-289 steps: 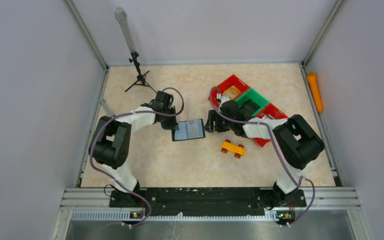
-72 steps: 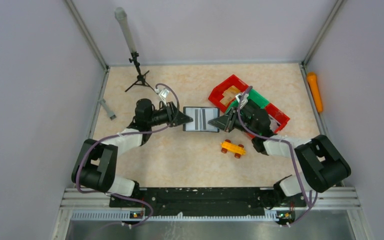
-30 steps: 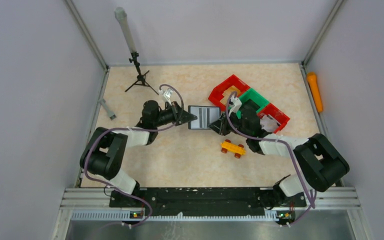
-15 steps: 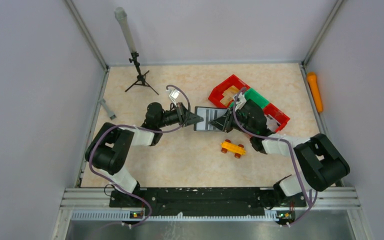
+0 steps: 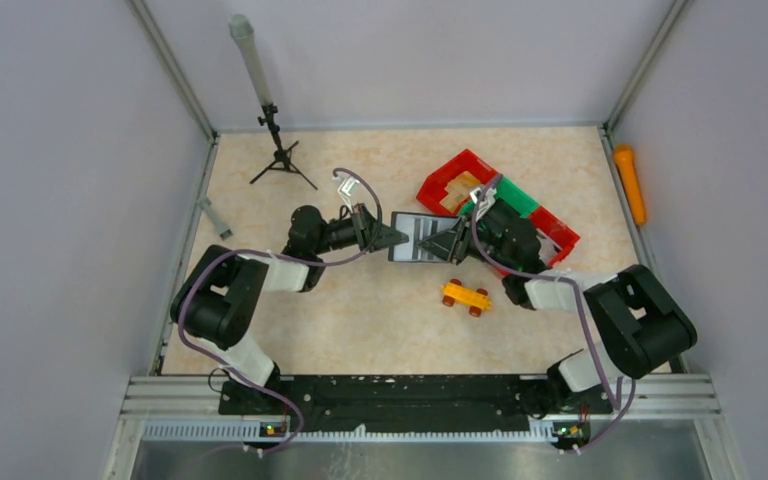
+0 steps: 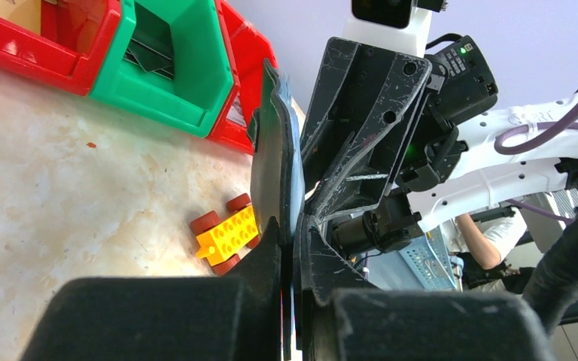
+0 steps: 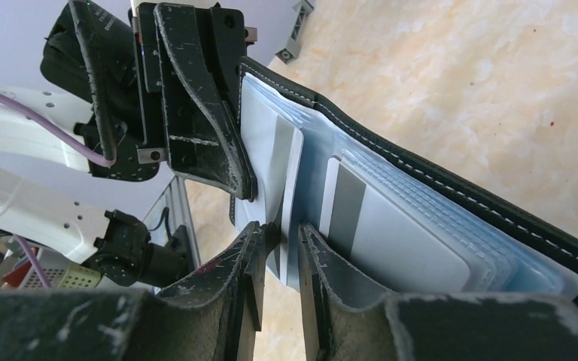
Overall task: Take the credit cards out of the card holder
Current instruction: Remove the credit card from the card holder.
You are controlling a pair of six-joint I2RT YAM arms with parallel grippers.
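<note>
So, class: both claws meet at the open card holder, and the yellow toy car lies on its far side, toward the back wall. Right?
Wrong in one respect: the top external view shows the yellow toy car on the near side of the card holder, toward the arm bases. The left claw and right claw do meet at the open holder.
</note>
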